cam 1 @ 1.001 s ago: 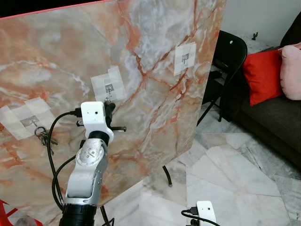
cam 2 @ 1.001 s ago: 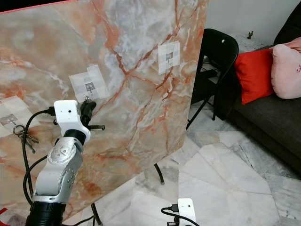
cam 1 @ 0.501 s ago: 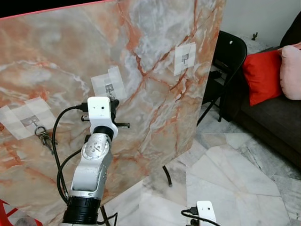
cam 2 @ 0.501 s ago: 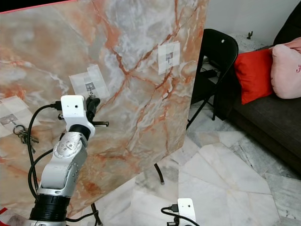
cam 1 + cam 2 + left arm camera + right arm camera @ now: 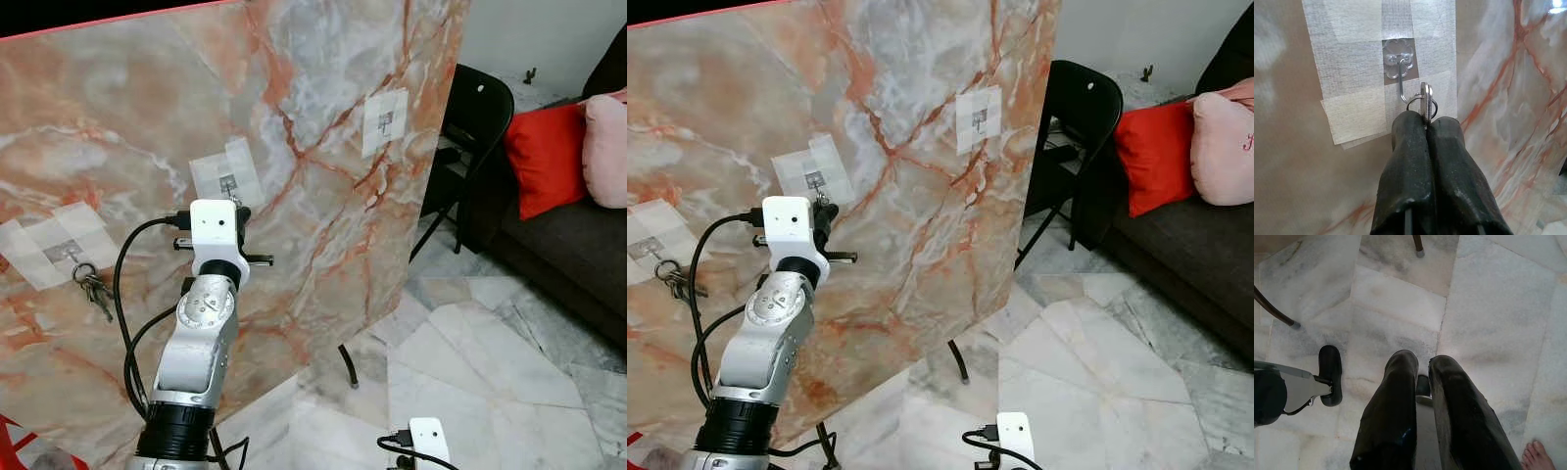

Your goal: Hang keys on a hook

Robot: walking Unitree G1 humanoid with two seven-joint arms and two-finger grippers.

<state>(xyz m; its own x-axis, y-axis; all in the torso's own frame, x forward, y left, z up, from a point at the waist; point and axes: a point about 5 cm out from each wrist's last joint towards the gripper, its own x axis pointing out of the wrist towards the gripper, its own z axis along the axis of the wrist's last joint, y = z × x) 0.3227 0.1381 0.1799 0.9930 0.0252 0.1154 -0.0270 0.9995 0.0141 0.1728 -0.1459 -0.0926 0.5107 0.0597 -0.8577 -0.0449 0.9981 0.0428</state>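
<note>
Left gripper (image 5: 1426, 128) raised at marble board (image 5: 323, 245), fingers pinching key (image 5: 1425, 100) edge-on; its ring just beside taped hook (image 5: 1401, 83), possibly touching, hard to tell. Right gripper (image 5: 1422, 369) hangs over floor, fingers nearly pressed together.

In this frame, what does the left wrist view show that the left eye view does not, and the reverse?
Left wrist view: the left gripper pinching a key, its ring right at the tip of the middle hook.
Left eye view: a bunch of keys already hanging on the far-left hook, a third hook, a folding chair, red cushion.
Both: the marble board and the middle hook's tape patch.
</note>
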